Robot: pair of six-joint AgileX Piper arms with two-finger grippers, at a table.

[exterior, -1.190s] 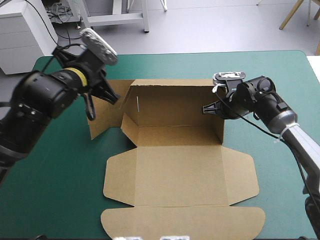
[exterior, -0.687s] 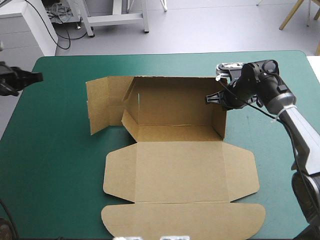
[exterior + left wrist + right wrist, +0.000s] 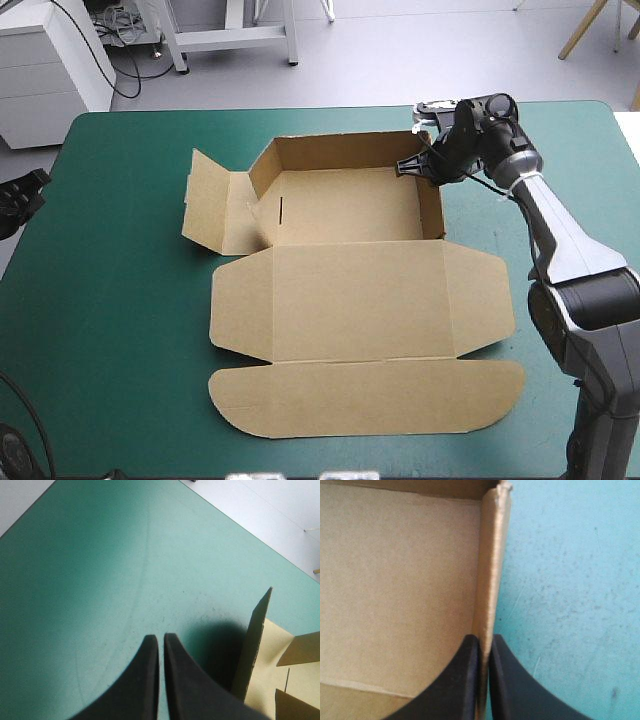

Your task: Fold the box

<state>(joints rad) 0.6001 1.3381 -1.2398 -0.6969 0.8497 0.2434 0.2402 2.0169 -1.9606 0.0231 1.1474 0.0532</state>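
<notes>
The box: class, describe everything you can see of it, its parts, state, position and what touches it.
The box is a cut sheet of brown board lying on the teal-green cover. Its back wall and right wall stand raised; the left flap splays outward. The lid lies flat toward the near edge. The right gripper pinches the right wall's top.

The teal-green cover (image 3: 110, 340) lies smooth and flat (a few faint scuffs show).
</notes>
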